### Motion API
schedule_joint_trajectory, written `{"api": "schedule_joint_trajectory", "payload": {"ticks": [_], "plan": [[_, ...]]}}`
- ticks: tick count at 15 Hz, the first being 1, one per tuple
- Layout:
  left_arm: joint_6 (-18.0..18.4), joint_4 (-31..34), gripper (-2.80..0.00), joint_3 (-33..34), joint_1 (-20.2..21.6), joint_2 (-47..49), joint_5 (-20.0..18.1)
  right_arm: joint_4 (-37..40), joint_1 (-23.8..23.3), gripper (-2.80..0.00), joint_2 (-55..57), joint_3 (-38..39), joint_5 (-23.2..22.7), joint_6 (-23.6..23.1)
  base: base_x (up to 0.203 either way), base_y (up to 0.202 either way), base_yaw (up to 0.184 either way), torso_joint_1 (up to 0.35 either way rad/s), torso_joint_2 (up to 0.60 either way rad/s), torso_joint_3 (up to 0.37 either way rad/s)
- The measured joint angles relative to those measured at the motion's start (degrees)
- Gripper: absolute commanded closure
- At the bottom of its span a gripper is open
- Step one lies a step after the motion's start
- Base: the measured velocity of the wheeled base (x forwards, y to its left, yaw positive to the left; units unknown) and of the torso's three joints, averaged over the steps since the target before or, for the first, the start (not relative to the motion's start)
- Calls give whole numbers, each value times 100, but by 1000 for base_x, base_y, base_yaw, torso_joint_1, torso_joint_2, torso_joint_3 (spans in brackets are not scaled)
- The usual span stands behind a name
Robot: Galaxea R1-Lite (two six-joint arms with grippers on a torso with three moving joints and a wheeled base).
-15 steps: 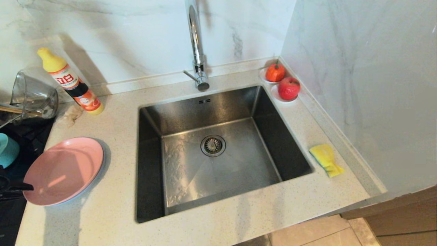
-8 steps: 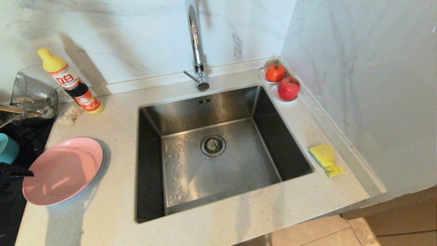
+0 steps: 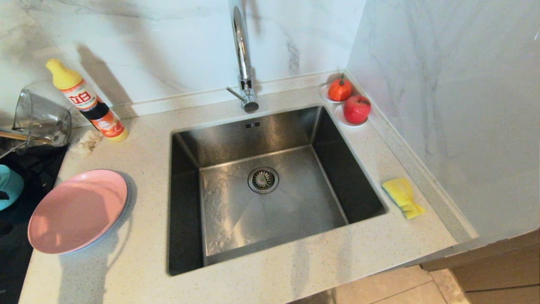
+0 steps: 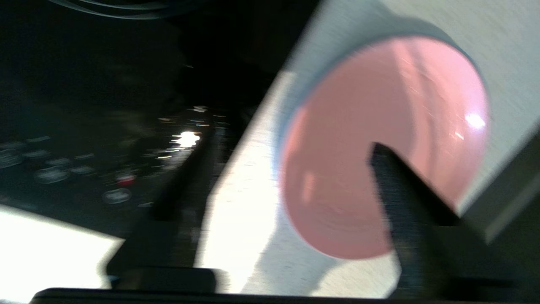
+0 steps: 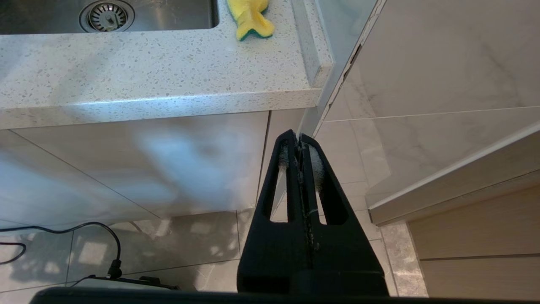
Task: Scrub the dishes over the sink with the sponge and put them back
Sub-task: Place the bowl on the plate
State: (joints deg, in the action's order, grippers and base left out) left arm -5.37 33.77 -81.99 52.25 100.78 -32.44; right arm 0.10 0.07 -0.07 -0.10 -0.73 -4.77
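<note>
The pink plate (image 3: 78, 211) lies flat on the counter left of the sink (image 3: 295, 202), stacked on a grey-blue plate whose rim (image 3: 125, 210) peeks out. At the far left edge sits the teal bowl (image 3: 9, 185). The yellow-and-green sponge (image 3: 403, 197) rests on the counter right of the sink. In the left wrist view, my left gripper (image 4: 290, 137) is open and empty above the pink plate's (image 4: 379, 139) edge, one finger over the plate, the other over the black cooktop. My right gripper (image 5: 298, 137) is shut and parked out past the counter front.
A detergent bottle (image 3: 86, 101), a clear glass jug (image 3: 40, 118) and a crumpled rag (image 3: 86, 141) stand at the back left. Two red fruits (image 3: 356, 109) sit in the back right corner. The chrome faucet (image 3: 242, 55) rises behind the sink. A marble wall closes the right side.
My left gripper was at the pink plate's left edge, opened, and drew back out of the head view. The plate stays flat on the counter.
</note>
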Motion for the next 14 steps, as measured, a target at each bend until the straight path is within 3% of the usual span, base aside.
{"api": "schedule_joint_trajectory", "payload": {"ticks": [3, 7, 12, 14], "plan": [[-340, -20, 0, -48, 125, -76, 416, 0, 0, 0, 0, 7, 0, -1, 0, 0, 0, 0, 0, 0], [-507, 9, 0, -47, 340, -195, 471, 0, 0, 0, 0, 5, -1, 1, 0, 0, 0, 0, 0, 0], [-600, -74, 0, -116, 557, -119, 846, 0, 0, 0, 0, 5, 2, 1, 0, 0, 0, 0, 0, 0], [-796, -74, 0, -311, 632, 30, 867, 0, 0, 0, 0, -1, 2, 1, 0, 0, 0, 0, 0, 0]]}}
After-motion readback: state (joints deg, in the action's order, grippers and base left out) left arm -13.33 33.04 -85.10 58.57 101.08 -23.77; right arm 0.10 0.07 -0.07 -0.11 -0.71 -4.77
